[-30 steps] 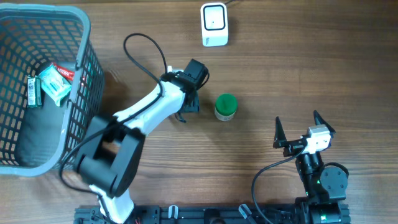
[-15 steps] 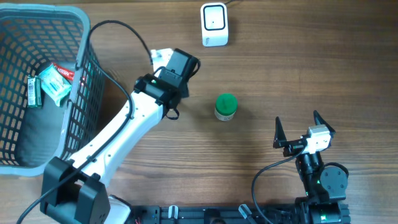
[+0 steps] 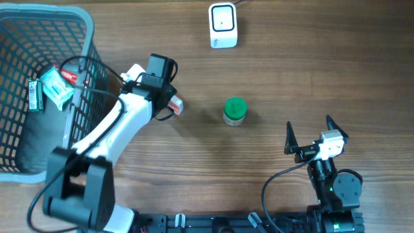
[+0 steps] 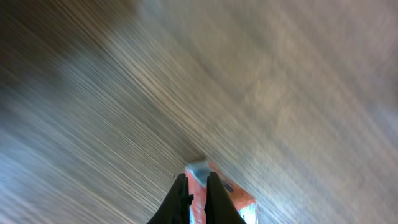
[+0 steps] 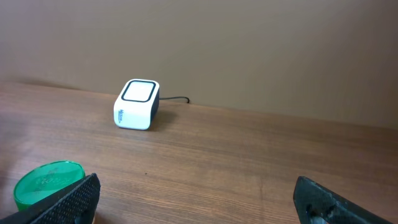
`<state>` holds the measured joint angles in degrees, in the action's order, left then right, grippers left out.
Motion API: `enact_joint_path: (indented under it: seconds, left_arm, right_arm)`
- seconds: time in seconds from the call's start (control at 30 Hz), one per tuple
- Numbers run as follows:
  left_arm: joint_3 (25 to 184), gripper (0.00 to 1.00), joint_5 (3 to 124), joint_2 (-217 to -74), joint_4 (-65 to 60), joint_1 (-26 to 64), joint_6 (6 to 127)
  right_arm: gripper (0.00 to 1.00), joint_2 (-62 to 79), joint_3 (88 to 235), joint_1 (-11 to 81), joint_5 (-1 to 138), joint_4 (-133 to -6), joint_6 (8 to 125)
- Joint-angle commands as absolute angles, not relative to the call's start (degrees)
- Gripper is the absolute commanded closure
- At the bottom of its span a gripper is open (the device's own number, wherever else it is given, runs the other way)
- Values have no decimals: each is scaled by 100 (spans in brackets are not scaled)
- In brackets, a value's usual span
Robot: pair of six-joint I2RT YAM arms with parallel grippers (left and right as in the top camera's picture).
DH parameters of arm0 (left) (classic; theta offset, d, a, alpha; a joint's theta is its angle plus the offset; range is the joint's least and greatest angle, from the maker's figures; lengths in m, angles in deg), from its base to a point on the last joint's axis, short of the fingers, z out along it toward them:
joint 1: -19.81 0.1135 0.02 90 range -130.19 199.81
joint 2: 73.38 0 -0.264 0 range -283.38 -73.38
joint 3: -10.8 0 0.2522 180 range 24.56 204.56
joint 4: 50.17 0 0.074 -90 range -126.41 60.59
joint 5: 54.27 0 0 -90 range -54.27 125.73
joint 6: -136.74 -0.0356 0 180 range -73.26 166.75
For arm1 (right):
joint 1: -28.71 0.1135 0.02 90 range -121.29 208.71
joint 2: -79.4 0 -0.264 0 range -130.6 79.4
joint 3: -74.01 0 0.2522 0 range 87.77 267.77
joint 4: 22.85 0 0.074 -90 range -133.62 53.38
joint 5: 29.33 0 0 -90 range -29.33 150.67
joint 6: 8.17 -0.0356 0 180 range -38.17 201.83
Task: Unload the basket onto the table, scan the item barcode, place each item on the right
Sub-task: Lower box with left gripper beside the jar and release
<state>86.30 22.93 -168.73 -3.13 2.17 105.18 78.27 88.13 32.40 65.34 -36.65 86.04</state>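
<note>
My left gripper point(image 3: 171, 103) is shut on a small red-orange packet point(image 3: 176, 104) with a pale end, held just over the wood left of centre. The blurred left wrist view shows the packet point(image 4: 198, 177) pinched between the two black fingers point(image 4: 180, 196). The white scanner box point(image 3: 223, 26) stands at the back centre, also in the right wrist view point(image 5: 137, 104). My right gripper point(image 3: 312, 137) rests open at the front right with nothing between its fingers point(image 5: 68, 199).
A green-lidded jar point(image 3: 235, 111) stands mid-table, between the two grippers, and shows at the lower left of the right wrist view point(image 5: 46, 183). A grey mesh basket point(image 3: 87, 39) fills the left side, holding a green-white packet point(image 3: 55, 87) and other small items.
The left gripper has closed from wide open and swung left, away from the green jar; the red packet now shows in its jaws. The right arm has not moved.
</note>
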Motion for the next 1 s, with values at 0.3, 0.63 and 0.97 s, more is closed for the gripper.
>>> enact_joint_path:
  seconds: [0.3, 0.63, 0.97]
  left_arm:
    - [8547, 96, 3878, -17815, -1677, -833, 10472]
    - [9552, 96, 3589, -17339, -833, -924, 9510]
    - [11653, 0, 365, -16084, 1376, -795, 8223]
  right_arm:
    - [0, 7838, 8808, 3218, 6519, -3650, 8634]
    - [0, 7838, 8808, 3218, 6519, -3650, 8634]
    - [0, 7838, 8808, 3218, 6519, -3650, 8634]
